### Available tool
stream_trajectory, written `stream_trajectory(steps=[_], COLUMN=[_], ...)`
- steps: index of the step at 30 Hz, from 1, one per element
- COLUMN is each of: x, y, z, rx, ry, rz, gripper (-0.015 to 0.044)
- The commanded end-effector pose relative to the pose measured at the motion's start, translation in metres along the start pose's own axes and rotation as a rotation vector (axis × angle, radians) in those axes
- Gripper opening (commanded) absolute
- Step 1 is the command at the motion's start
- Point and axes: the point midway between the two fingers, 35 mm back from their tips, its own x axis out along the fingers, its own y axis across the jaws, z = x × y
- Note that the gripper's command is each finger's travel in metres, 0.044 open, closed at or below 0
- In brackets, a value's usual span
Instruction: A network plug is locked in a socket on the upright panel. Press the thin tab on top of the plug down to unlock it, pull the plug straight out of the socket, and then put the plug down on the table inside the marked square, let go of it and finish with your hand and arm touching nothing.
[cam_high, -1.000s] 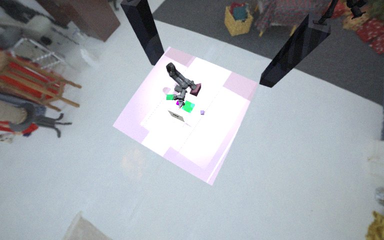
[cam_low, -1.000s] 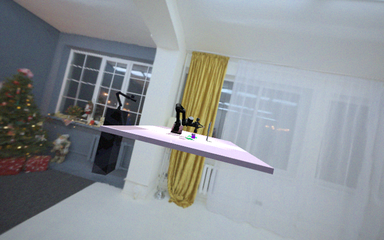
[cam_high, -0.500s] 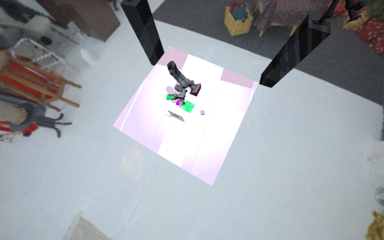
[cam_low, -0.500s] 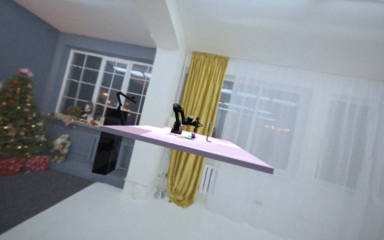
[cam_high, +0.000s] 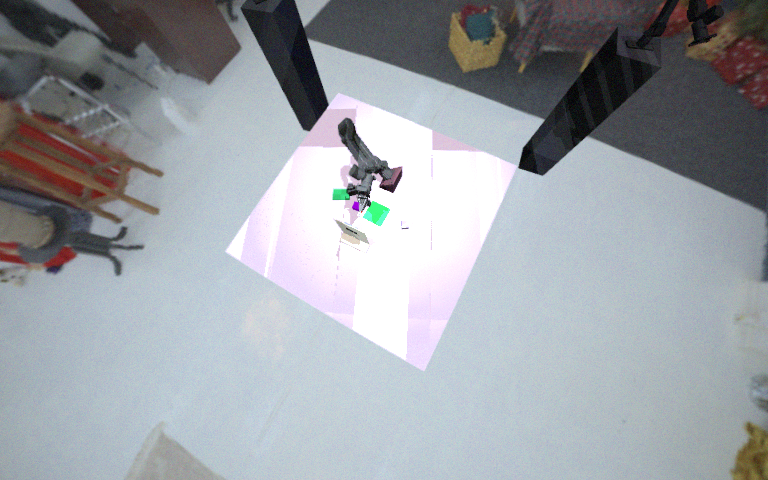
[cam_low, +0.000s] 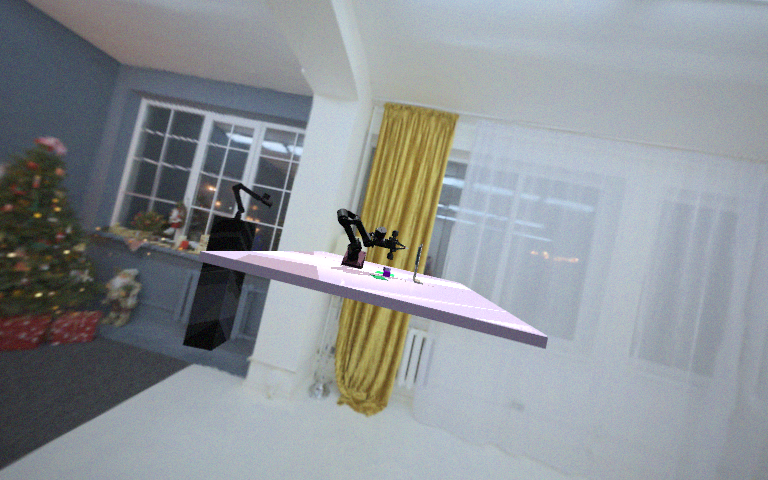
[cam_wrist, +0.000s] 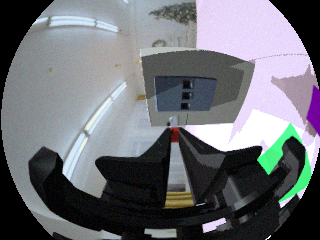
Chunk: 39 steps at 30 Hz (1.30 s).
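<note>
Grey panel (cam_high: 352, 230) (cam_low: 417, 263) (cam_wrist: 235, 97) with blue inset (cam_wrist: 167, 95), pinkish-lilac table (cam_high: 294, 226) (cam_low: 470, 302) (cam_wrist: 225, 25)

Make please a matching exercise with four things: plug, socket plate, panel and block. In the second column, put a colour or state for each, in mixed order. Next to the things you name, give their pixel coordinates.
Things:
1. Plug (cam_wrist: 174, 134)
2. Socket plate (cam_high: 351, 230) (cam_wrist: 167, 92)
3. Panel (cam_high: 362, 235) (cam_low: 417, 266) (cam_wrist: 200, 60)
4. Block (cam_high: 356, 206) (cam_low: 386, 272) (cam_wrist: 314, 107)

Colours and states:
A. Purple
B. Gray and standing upright
C. Held between the fingers of the gripper (cam_high: 363, 204) (cam_low: 404, 246) (cam_wrist: 174, 129)
D. Blue, with three dark openings in a row

Right pairs: 1-C, 2-D, 3-B, 4-A
</note>
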Motion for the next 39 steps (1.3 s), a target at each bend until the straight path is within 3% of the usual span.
stream_trajectory(steps=[1,14,39], x=[-0.002,-0.011,-0.013], y=[0.010,0.023,-0.038], z=[0.002,-0.001,-0.047], rx=[0.006,0.009,0.012], ry=[-0.009,-0.003,0.200], rz=[0.005,-0.007,-0.472], gripper=[0.0000,0.0000,0.0000])
